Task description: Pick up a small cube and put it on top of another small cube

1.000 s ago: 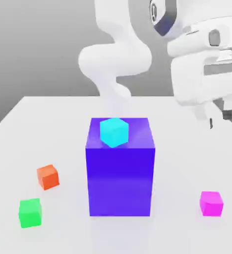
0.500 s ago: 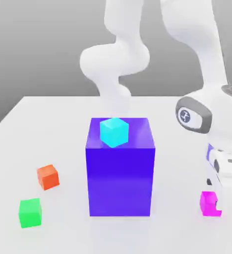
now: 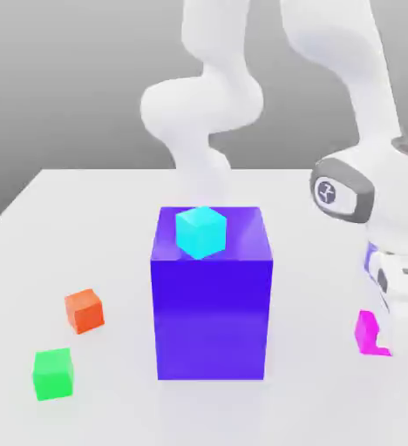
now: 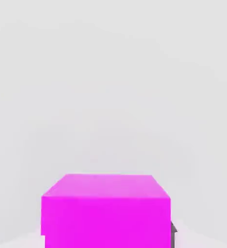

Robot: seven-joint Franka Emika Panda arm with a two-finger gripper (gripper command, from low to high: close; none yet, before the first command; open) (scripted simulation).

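Exterior view: cyan cube [image 3: 200, 232] atop large blue block [image 3: 211, 296]; orange cube [image 3: 85, 310] and green cube [image 3: 52, 374] on tabletop [image 3: 77, 209]. Magenta cube [image 3: 367, 332] at exterior view's right, partly hidden by arm. Hand view: magenta cube [image 4: 105, 210] close, cut off. Hand's grip: cannot tell.

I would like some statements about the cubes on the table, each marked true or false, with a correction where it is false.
1. The cyan cube sits on top of the big blue block. True.
2. The green cube is stacked on the orange cube. False: both rest on the table, apart from each other.
3. The arm has come down at the magenta cube, on the exterior view's right. True.
4. The magenta cube lies between the orange and green cubes. False: it is on the far side of the blue block from them.
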